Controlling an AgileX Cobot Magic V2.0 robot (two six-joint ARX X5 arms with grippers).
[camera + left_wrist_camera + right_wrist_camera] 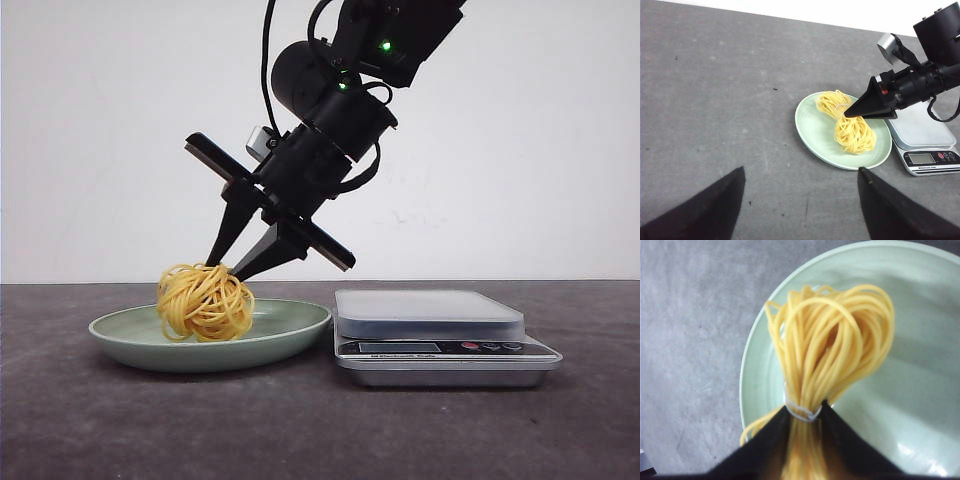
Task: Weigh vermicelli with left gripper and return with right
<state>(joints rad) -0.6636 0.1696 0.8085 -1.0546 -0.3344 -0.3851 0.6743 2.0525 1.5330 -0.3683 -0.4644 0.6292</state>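
Sitting right beside the green plate (290, 335) is the scale (440, 335), bare grey surface (715, 100) everywhere else. The vermicelli (205, 302) rests on the plate, and my right pincer (232, 268) is clamped on its tied middle, arm slanting down from upper right. My left pincer (800, 200) hangs apart, well back from the plate.

No text, brand or number can be read. The scale (445, 345), beside the right arm's jaws, has a display (920, 159) and a line of print below it, both too small and blurred to make out.
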